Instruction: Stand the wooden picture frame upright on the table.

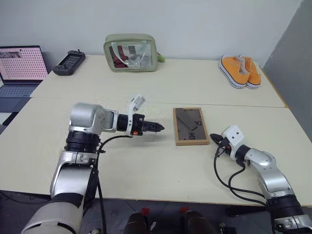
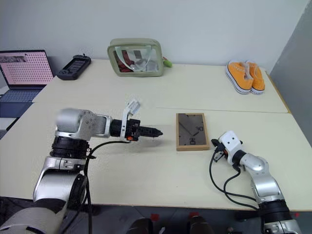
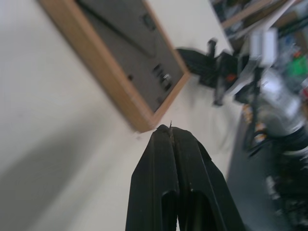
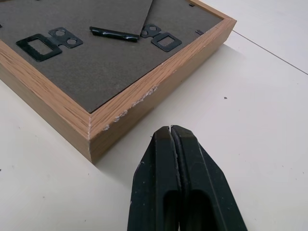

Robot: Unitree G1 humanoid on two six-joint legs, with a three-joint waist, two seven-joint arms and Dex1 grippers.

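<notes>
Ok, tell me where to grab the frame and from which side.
Grip the frame by its wooden rim at the near right corner, coming in from the right gripper side. It lies flat, back panel up, on the table, so only the raised edges offer a pinch. Both grippers are shut, so the right must open first; the left gripper hovers off its left edge.

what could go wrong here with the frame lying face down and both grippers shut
1. The picture frame lies flat, back panel up, on the table. Both the left gripper and the right gripper are shut and beside it, so a push would likely slide it, not lift it.
2. The right gripper sits near a frame corner; nudging there may spin the frame.
3. The fold-out stand looks flat against the back; raised like that, the frame could tip over.
</notes>
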